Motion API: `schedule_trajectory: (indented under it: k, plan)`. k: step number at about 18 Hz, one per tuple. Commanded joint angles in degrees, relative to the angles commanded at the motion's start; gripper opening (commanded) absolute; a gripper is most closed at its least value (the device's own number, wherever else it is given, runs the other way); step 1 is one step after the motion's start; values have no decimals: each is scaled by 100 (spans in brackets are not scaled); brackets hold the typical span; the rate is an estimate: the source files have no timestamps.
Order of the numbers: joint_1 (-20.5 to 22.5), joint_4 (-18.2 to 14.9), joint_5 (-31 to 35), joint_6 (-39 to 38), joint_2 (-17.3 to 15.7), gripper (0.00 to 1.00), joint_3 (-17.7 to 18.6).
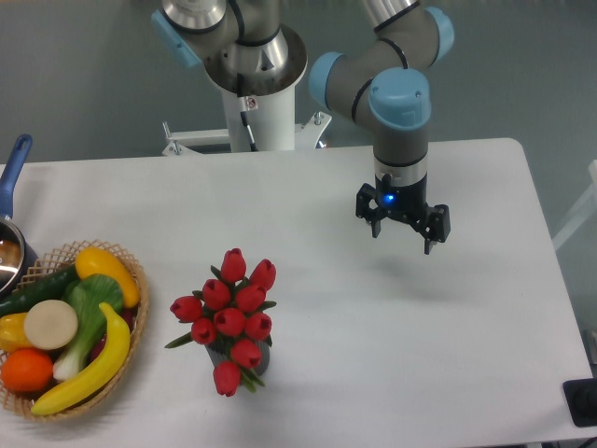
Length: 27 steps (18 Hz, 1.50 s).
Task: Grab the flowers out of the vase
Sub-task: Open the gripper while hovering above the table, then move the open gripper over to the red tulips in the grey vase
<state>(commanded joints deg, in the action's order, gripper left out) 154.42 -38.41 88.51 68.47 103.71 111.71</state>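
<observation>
The flowers (230,315) are a bunch of red tulip buds with green leaves, standing in the vase (262,359) at the front middle of the white table. The vase is a small dark grey cylinder, mostly hidden under the buds. My gripper (403,235) hangs above the table to the right of the flowers and farther back, well apart from them. Its two fingers are spread and hold nothing.
A woven wicker basket (138,283) with toy fruit and vegetables, including a banana (89,370), sits at the front left. A pot with a blue handle (12,177) is at the left edge. A dark object (583,403) lies at the front right corner.
</observation>
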Motion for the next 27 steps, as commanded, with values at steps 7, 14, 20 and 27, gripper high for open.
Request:
schedule_trajectory:
  k: [7,14,20,27]
  plan:
    - [0,17,-61,-131,-9,100,18]
    - [-61,62,-747,-1187,0,100,-26]
    - [-386,114,-914,-1967,0,100,-131]
    - [-835,228,-1447,-1995,123,100,-386]
